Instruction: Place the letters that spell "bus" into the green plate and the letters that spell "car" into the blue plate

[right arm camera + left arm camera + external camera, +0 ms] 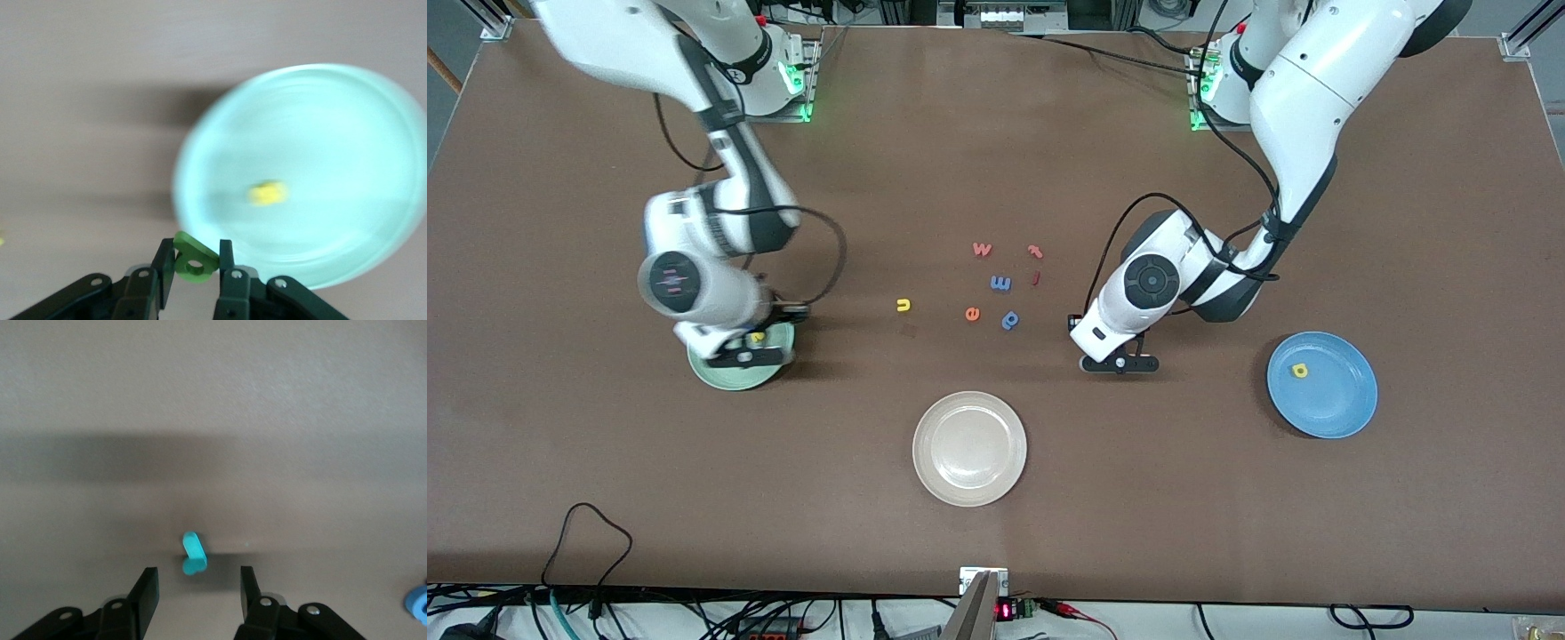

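My right gripper point(195, 257) is shut on the dark green b point(195, 261) and hangs at the rim of the green plate point(320, 133), also seen as the right gripper point(743, 358) over the green plate point(725, 378). A yellow letter point(268, 193) lies in that plate. The yellow u point(903, 305) lies on the table toward the middle. My left gripper point(198, 587) is open low over the table, its fingers point(148, 590) on either side of a teal letter point(193, 553); the left gripper point(1119, 363) hides that letter from the front. The blue plate point(1343, 413) holds the yellow a point(1300, 371).
A beige-white plate point(969, 480) sits nearest the front camera at mid table. Loose letters lie in the middle: a pink w point(982, 249), two small pink-red pieces point(1035, 252), a blue m point(1000, 283), an orange e point(973, 313) and a blue p point(1010, 320).
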### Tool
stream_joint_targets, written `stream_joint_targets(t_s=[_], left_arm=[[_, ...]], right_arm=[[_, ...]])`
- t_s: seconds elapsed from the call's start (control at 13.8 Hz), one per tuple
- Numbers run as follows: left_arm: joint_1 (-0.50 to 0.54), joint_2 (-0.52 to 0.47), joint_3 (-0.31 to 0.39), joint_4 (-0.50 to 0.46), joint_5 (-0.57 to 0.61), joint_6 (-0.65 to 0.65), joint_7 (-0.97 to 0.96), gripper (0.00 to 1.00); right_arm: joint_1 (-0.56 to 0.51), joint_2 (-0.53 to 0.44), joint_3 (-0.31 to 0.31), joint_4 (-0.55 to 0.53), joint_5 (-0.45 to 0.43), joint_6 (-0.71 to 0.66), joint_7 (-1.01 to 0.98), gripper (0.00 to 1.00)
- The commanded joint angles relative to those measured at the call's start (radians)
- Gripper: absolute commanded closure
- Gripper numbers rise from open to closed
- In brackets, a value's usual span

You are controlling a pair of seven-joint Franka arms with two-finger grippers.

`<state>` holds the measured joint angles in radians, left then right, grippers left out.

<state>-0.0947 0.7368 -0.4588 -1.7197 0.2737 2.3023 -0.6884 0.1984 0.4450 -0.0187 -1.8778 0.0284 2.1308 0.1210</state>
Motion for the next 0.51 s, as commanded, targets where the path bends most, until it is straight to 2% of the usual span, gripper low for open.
stream_joint_targets(t_s=[0.0,0.07,0.29,0.36,0.43], left_arm=[[-0.006,0.016,0.012,0.006,0.018,0.031,-0.010,0.56],[-0.005,0.019,0.012,0.003,0.018,0.035,-0.010,0.59],[-0.010,0.041,0.014,0.003,0.018,0.058,-0.011,0.60],[-0.010,0.045,0.014,0.003,0.018,0.060,-0.010,0.66],[-0.010,0.044,0.014,0.005,0.018,0.059,-0.005,0.79]], right_arm=[[-0.040,0.007,0.017,-0.029,0.002,0.011,-0.041,0.89],[-0.042,0.024,0.017,-0.030,0.001,0.018,-0.041,0.88],[-0.059,0.063,0.014,-0.029,-0.013,0.066,-0.044,0.87],[-0.065,0.067,0.010,-0.027,-0.024,0.073,-0.044,0.87],[-0.068,0.072,0.008,-0.027,-0.044,0.095,-0.043,0.87]])
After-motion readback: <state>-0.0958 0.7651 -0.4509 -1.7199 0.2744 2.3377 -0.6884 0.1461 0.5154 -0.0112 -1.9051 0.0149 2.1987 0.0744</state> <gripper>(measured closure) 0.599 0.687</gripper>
